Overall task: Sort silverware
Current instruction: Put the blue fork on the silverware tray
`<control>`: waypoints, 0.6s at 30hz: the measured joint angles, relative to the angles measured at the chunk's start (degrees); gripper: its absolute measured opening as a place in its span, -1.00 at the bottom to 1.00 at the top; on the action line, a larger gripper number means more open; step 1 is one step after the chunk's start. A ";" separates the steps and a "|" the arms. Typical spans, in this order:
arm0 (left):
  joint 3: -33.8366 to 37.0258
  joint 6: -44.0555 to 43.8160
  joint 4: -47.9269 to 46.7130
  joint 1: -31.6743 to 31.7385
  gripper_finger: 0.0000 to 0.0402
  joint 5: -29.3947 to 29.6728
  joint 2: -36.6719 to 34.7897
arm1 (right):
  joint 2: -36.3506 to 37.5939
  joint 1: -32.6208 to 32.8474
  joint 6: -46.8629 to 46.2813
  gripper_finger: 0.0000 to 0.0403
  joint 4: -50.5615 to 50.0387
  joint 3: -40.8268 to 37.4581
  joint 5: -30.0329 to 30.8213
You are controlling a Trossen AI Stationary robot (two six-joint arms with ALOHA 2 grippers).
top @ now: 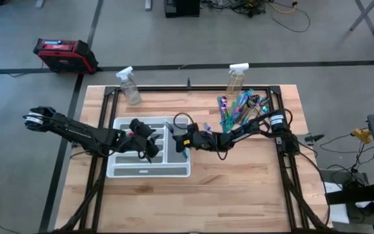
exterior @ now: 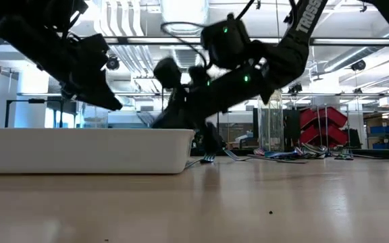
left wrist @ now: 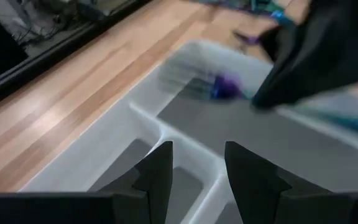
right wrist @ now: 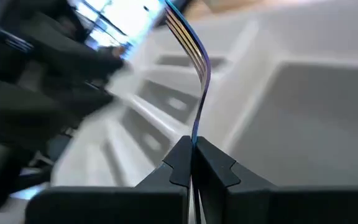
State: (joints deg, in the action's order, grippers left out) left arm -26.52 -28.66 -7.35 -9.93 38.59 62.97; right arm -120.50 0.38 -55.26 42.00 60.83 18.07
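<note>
A white divided tray (top: pixel 149 170) sits at the table's left middle. My right gripper (right wrist: pixel 192 152) reaches in from the right to the tray's right edge (top: pixel 183 143), shut on an iridescent fork (right wrist: pixel 199 81) that points out over the tray's compartments. My left gripper (left wrist: pixel 197 168) hangs open over the tray's dividers (top: pixel 147 144), empty. The rest of the silverware (top: pixel 239 107) lies in a loose teal, blue and purple heap on the table at the far right. My right gripper pinches the fork's slim handle (right wrist: pixel 195 134) between its two fingers. The fork runs on straight ahead of the fingertips, its tines (right wrist: pixel 182 28) out in front over the tray. The fingers slant down from the table's right. Whether the tines touch the tray does not show.
Two clear spray bottles (top: pixel 130 86) (top: pixel 237 78) stand near the far edge. A black frame (top: pixel 193 88) runs around the work area. Bare wood lies toward the near edge (top: pixel 226 201). A red case (top: pixel 63 55) sits on the floor beyond the table.
</note>
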 joint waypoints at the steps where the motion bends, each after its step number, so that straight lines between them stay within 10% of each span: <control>1: 0.00 0.73 0.81 0.00 -0.34 -0.01 0.08 | -0.69 0.00 -0.28 -1.00 -0.07 0.61 -0.05; 18: 0.00 3.14 4.26 0.00 -0.34 0.00 0.32 | -3.27 -0.55 10.39 -0.60 -1.46 3.89 -0.66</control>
State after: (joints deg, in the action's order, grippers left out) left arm -26.52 -25.52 -3.09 -9.93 38.59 63.29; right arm -123.76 -0.17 -44.86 40.54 64.72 17.40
